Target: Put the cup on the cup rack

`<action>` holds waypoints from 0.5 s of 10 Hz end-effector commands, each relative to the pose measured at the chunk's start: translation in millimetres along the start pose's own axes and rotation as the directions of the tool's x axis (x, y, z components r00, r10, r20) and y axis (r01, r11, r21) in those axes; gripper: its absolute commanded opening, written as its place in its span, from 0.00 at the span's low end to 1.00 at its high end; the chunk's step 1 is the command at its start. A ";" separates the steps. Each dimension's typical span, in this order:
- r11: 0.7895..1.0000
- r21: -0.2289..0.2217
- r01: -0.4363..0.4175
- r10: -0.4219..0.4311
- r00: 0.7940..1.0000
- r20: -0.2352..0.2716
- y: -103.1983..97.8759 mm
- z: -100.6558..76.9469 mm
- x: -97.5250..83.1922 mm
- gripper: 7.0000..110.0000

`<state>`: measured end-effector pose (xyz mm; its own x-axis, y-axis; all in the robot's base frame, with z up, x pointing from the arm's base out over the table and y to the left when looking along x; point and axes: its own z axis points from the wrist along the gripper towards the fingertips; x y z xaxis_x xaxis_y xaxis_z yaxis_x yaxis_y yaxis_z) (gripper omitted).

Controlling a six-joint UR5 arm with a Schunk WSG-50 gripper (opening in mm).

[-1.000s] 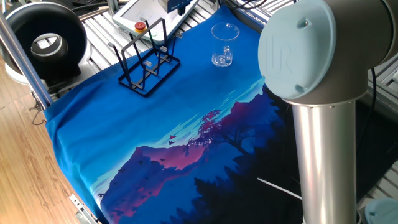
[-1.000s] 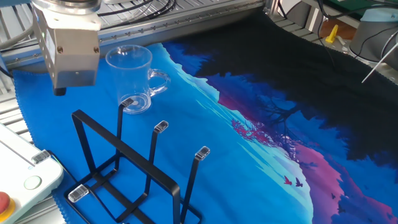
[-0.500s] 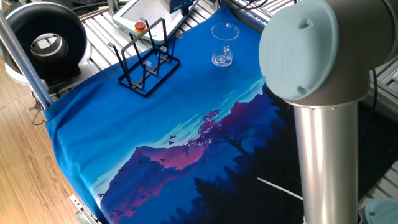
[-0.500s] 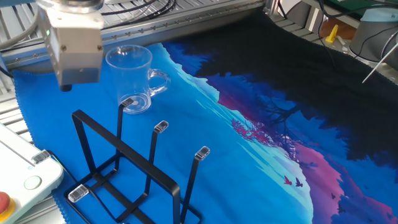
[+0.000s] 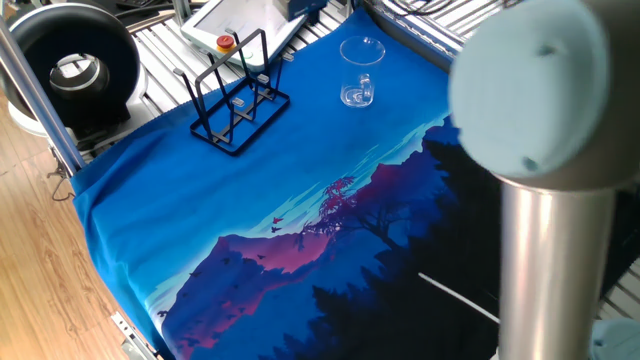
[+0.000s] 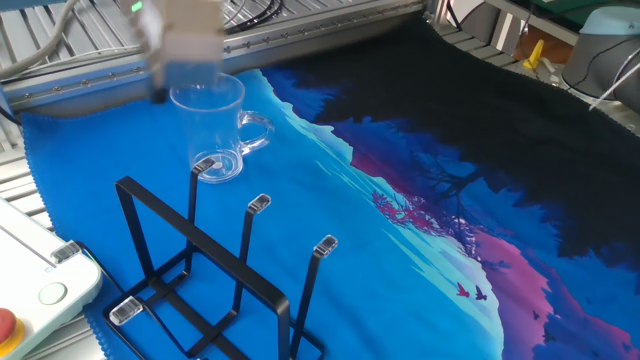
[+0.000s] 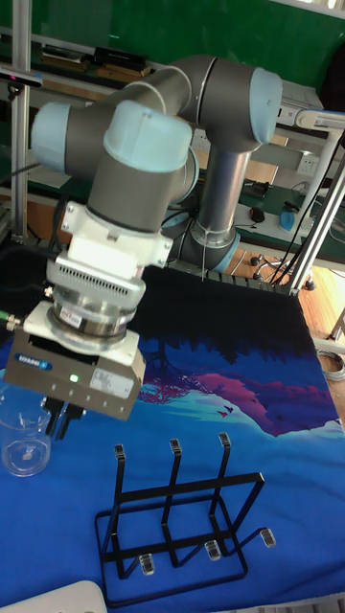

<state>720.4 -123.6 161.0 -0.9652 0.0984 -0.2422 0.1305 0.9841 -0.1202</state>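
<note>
The cup [image 5: 358,75] is clear glass with a small handle and stands upright on the blue cloth [image 5: 200,210], right of the cup rack [image 5: 238,105]. In the other fixed view the cup [image 6: 215,130] stands just behind the black wire cup rack [image 6: 200,270]. My gripper [image 6: 165,92] is blurred there and hangs over the cup's far left rim. In the tall view the gripper [image 7: 61,420] points down just right of and above the cup [image 7: 21,436], with the rack [image 7: 177,517] in front. Its dark fingers show only partly; the gap is unclear.
A white control box with a red button [image 5: 226,40] lies behind the rack. A black round device [image 5: 70,65] sits at the far left off the table. The arm's large grey joint [image 5: 545,90] blocks the right side. A metal rail [image 6: 300,25] edges the cloth.
The gripper has shifted from left of the cup to over its rim and higher in the other fixed view. The arm's big joint swung right. Cup and rack have not moved.
</note>
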 end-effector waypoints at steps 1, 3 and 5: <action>0.999 -0.008 -0.052 0.052 0.998 0.020 -0.6 -12.9 29.6 0.00; 0.988 0.015 -0.151 0.151 0.988 0.008 4.8 -14.6 48.4 0.15; 0.978 0.030 -0.205 0.204 0.978 0.032 10.3 -12.9 57.6 0.15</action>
<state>679.6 -114.3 161.6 -0.9390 0.2149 -0.2686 0.2524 0.9610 -0.1133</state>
